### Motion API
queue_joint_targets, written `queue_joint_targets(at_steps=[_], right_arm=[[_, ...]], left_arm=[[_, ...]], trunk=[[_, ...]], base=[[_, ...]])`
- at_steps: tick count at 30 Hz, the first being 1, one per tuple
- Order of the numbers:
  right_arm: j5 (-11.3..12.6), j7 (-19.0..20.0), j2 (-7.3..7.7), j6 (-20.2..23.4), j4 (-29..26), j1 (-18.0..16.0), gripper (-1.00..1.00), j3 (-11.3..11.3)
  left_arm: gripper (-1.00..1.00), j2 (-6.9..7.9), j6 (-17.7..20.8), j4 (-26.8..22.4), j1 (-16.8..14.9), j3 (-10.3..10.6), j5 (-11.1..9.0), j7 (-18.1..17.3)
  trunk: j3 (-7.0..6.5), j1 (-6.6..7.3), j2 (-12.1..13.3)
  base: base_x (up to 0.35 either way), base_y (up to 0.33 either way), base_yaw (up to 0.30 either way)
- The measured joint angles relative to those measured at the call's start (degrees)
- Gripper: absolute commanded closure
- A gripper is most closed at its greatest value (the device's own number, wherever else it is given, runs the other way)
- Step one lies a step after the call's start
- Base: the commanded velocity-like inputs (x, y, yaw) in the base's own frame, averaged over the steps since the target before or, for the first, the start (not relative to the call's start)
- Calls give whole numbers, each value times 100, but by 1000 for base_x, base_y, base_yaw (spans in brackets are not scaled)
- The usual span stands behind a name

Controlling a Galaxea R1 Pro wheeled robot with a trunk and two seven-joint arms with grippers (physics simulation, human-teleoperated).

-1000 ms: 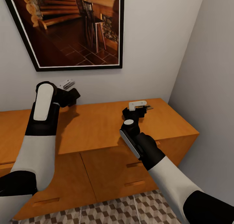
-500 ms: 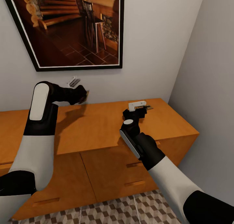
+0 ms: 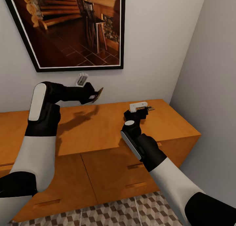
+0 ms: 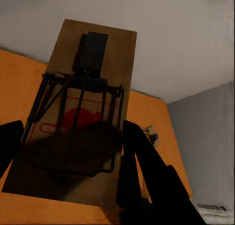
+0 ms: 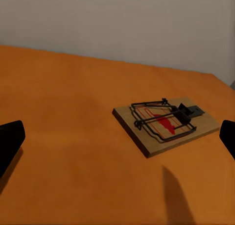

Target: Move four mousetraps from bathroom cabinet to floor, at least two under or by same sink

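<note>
Cabinet [image 3: 108, 127] is filling the corner ahead of you, its flat orange-brown tabletop running to grey walls at 12 and 3 o'clock, with a framed picture [image 3: 70, 26] hanging at 11 o'clock and cube-patterned bathroom floor [image 3: 131, 209] showing at 6 o'clock. Your left gripper [image 3: 93, 94] is holding one mousetrap [image 4: 83, 112] in the air above the tabletop, jaws clamped on its board. Your right gripper [image 3: 141, 110] is hovering at 1 o'clock with jaws spread apart around a second mousetrap [image 5: 166, 123], which is lying flat on the wood.
</note>
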State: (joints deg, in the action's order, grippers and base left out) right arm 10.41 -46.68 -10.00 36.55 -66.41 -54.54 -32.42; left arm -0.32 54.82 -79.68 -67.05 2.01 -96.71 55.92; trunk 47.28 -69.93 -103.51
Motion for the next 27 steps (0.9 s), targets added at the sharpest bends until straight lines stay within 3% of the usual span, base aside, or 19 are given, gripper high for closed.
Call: queue_joint_targets(at_steps=[4, 9, 16, 22, 27], right_arm=[[-80, 131, 0, 6, -23, -20, -100, -127], [82, -30, 0, 24, -96, 27, -100, -248], [94, -255, 0, 94, -279, 38, -100, -473], [97, -268, 0, 140, -472, 33, -100, -488], [104, -220, 102, 241, -545, 31, -100, -481]], left_arm=[[100, 98, 55, -24, 129, -84, -103, -55], [100, 107, 73, -89, 239, -96, 15, -11], [100, 186, 103, -71, 248, -105, 39, -27], [100, 177, 161, -78, 242, -111, 18, -48], [100, 152, 214, -90, 230, -111, 3, -172]], trunk=[[0, 0, 0], [0, 0, 0], [0, 0, 0], [0, 0, 0], [0, 0, 0]], base=[[0, 0, 0], [0, 0, 0], [0, 0, 0], [0, 0, 0], [0, 0, 0]])
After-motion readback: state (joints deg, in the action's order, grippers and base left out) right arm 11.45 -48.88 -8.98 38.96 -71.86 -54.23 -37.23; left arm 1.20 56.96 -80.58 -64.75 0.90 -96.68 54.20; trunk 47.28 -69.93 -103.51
